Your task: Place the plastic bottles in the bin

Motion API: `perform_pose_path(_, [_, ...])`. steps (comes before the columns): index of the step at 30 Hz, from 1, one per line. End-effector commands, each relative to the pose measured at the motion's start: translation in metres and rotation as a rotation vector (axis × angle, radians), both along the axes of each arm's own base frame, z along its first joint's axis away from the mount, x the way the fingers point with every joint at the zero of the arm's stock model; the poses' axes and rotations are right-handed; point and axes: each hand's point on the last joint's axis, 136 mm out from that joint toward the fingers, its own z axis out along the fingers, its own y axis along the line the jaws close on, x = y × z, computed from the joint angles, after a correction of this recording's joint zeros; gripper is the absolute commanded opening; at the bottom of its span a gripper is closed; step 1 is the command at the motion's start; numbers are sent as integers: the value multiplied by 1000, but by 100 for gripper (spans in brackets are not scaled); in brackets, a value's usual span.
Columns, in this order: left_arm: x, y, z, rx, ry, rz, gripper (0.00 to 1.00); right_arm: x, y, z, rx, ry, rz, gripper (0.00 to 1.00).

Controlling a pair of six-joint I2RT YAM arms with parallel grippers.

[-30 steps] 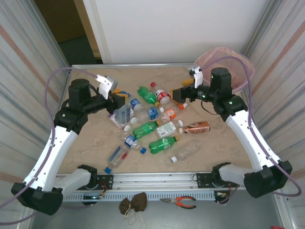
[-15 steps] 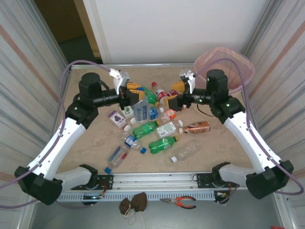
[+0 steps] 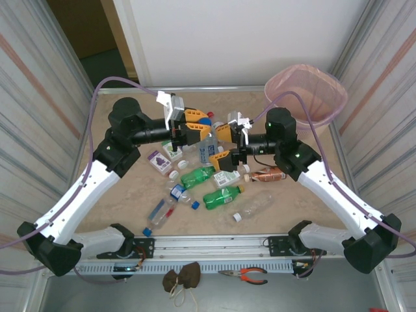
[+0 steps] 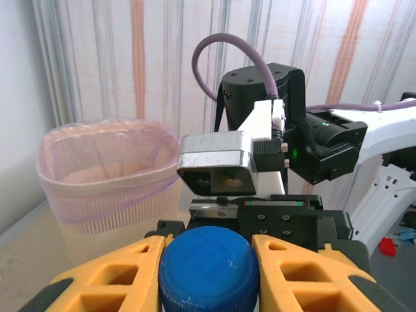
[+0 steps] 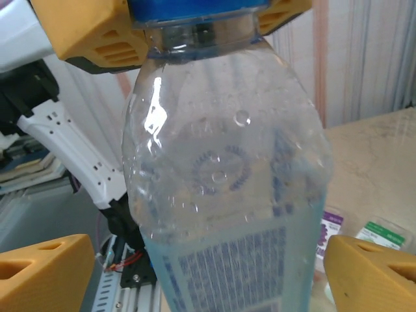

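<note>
Loose bottles lie on the near counter. Above them the left claw pinches a clear bottle by its cap (likely a handover). The right claw brackets its body, jaws wide. The bin stands far right, nearer the right arm.

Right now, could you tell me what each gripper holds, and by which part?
The left gripper holds a clear bottle by its blue cap. The right gripper is open around its body, holding nothing.

Orange-handled pliers lie near a brown cloth bundle, below the beige table.
</note>
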Motion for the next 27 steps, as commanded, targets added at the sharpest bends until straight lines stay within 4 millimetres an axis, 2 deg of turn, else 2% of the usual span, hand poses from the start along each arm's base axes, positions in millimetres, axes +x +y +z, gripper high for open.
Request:
perform_pose_path(1, [-14,0,29,-62,-71,-48,21,-16,3,19,62,-39,61,85])
perform_pose_path(12, [-19,-2,36,-92,-76,-71,21,-22,8,23,69,-46,89,63])
perform_pose_path(17, [-17,-1,35,-93,-75,-54,26,-22,7,27,73,-50,82,55])
perform_pose_path(19, [-16,0,35,-95,-75,-43,32,-22,7,29,75,-50,76,53])
perform_pose_path(23, [-15,4,37,-98,-86,-8,53,-16,4,35,74,-49,27,52])
perform_pose_path(27, [-12,14,39,-94,-113,71,64,4,-8,41,56,-50,-106,50])
